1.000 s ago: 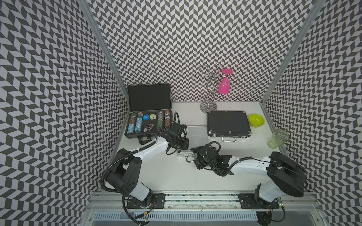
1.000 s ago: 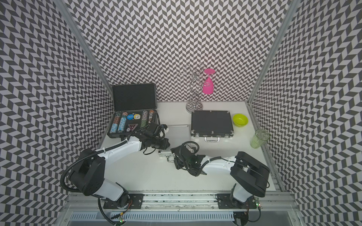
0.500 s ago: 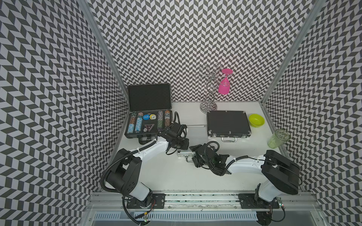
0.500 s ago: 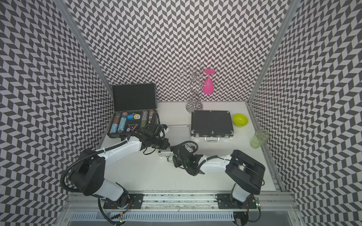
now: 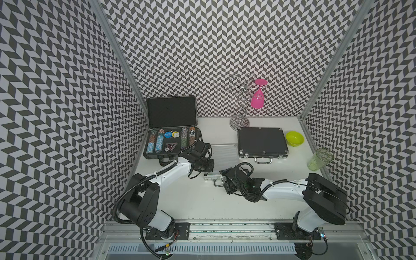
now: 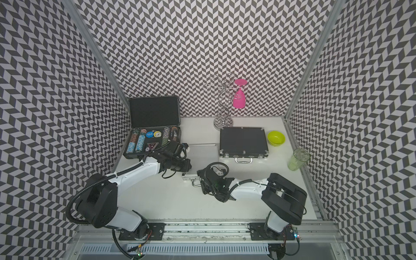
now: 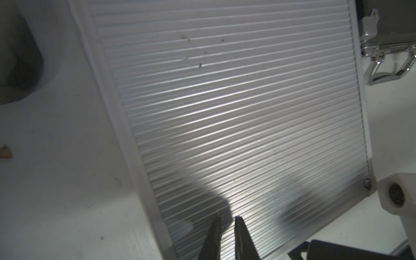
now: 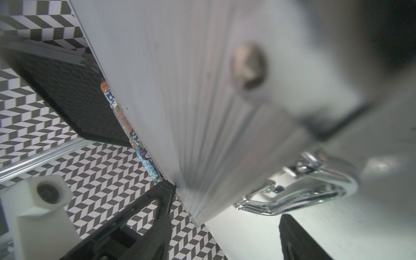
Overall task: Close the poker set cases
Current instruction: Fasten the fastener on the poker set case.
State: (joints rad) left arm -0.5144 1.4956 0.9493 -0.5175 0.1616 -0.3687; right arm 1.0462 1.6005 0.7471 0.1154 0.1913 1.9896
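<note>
The silver case (image 5: 225, 155) lies flat with its ribbed lid down and both arms at its near edge, so the step in hand looks like seating or latching that lid; the left gripper (image 7: 226, 222) sits over the lid's corner, its fingertips (image 7: 215, 227) drawn almost together on nothing; the right gripper (image 5: 225, 179) is spread wide astride the front edge, the chrome handle (image 8: 304, 193) just beside its fingers, though whether it pinches the case I cannot tell; the closed black case (image 5: 262, 140) lies beyond the right fingers, apparently done; the open black case (image 5: 172, 111), chips (image 5: 157, 144) showing, stands just beyond the left fingers, lid upright near the wall; next, I judge, a finger must hook behind that lid and swing it down, and the left wrist, overlapping the tray's corner, must clear first; wire rack (image 5: 242, 105), pink glass (image 5: 257, 99), green bowl (image 5: 295, 138) and tumbler (image 5: 319, 158) stand well apart from both.
</note>
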